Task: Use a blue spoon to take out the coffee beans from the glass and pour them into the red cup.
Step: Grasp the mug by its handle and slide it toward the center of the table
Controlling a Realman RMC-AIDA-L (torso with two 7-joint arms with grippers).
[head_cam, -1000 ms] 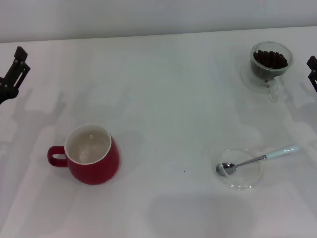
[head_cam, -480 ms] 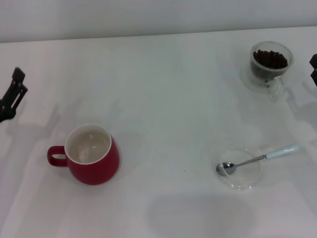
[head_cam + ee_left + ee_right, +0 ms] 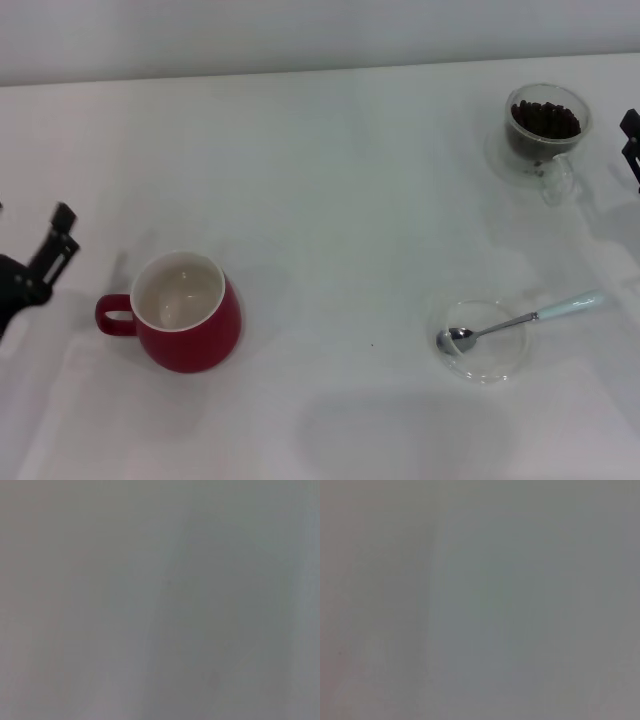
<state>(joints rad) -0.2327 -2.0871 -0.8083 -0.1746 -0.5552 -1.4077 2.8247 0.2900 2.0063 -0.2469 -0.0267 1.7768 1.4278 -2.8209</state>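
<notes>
White tabletop (image 3: 330,180) fills the head view, and on it the blue spoon (image 3: 525,320) lies at about four o'clock from the middle, its long axis running from the metal bowl at the eight-o'clock end up to the pale handle tip at the two-o'clock end; the bowl rests inside a shallow clear dish (image 3: 483,342) while the handle sticks out past the dish's rim. At roughly two o'clock stands the glass (image 3: 545,130), its clear side handle turned toward five o'clock, with the coffee beans (image 3: 546,120) heaped dark inside it. Toward eight o'clock sits the red cup (image 3: 185,312), upright, loop handle pointing to nine o'clock, cream inside showing nothing in it. Just beyond that handle, at the nine-o'clock edge, the left gripper (image 3: 45,262) hangs apart from the cup, partly cut off by the frame; its fingers are spread wide. At the three-o'clock edge near the glass only a dark sliver of the right gripper (image 3: 631,138) shows, and its state cannot be told. From the left wrist comes only a flat grey blur with nothing recognisable. From the right wrist comes the same featureless grey.
</notes>
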